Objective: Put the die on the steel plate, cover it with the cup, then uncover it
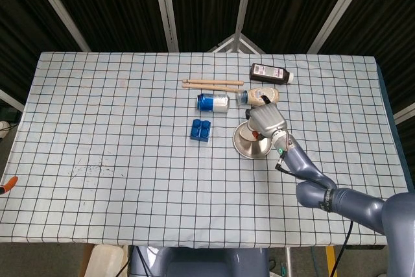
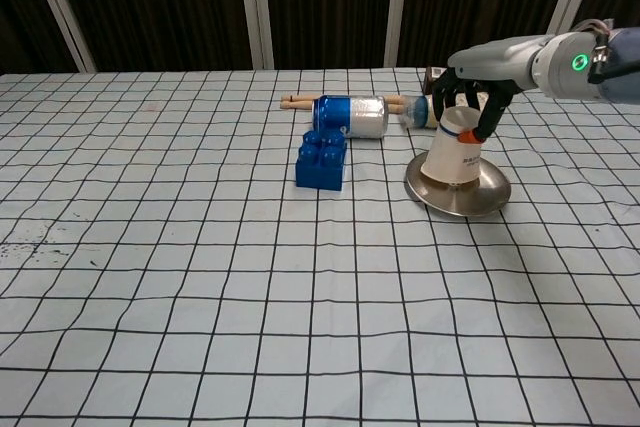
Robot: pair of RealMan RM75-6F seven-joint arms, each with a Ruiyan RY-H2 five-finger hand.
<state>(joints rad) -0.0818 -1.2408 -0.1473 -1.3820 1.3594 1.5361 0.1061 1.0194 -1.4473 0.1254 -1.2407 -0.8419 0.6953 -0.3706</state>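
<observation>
Right of centre in the chest view, the right hand [image 2: 468,107] grips the closed top of an upturned white paper cup [image 2: 454,156], fingers curled down around it. The cup stands mouth-down and slightly tilted on the steel plate [image 2: 488,197], which rests on the checked tablecloth [image 2: 200,287]. The die is not visible in either view. In the head view the same hand [image 1: 266,120] covers the cup from above, with the plate [image 1: 245,148] showing at its lower left. Just left of the plate lies a blue toy brick [image 2: 322,159]; behind it a blue can [image 2: 350,116] on its side, a pale squeeze bottle [image 1: 260,96], wooden sticks [image 1: 212,83] and a dark bottle [image 1: 271,72]. The left hand is out of both frames but for an orange fingertip at the head view's left edge.
</observation>
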